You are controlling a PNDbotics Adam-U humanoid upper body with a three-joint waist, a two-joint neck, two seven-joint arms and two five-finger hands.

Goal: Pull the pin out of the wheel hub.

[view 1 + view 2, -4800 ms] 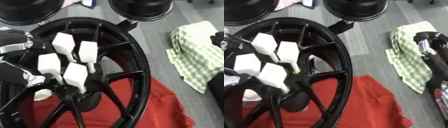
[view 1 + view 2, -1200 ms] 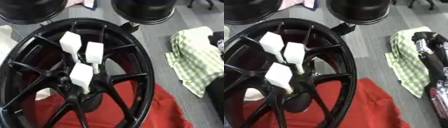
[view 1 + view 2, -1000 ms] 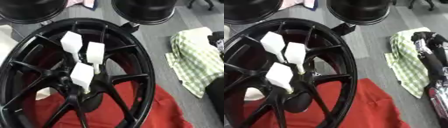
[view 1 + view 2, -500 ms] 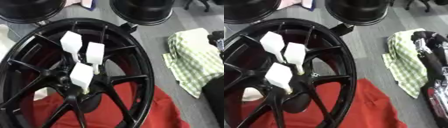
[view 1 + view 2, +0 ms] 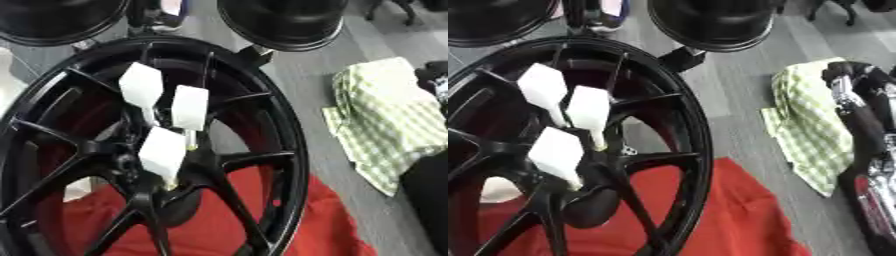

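Now only three pins (image 5: 164,150) stand in the hub (image 5: 118,162), one fewer than before; right robot hand (image 5: 855,97) grip I cannot tell.

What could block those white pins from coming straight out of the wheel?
Nothing visible. The three white pins stick up from the wheel hub with their wide tops free, and the black spokes spread out below them, not across them.

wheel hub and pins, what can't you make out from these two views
- Pin shafts: where they enter the hub is hidden behind their white heads and dark spokes.
- Wheel: left and bottom rim cut off by the edges in both views.
- Right arm: only part shows at the right eye view's edge; its hand is partly seen.
- Left hand: in neither view.
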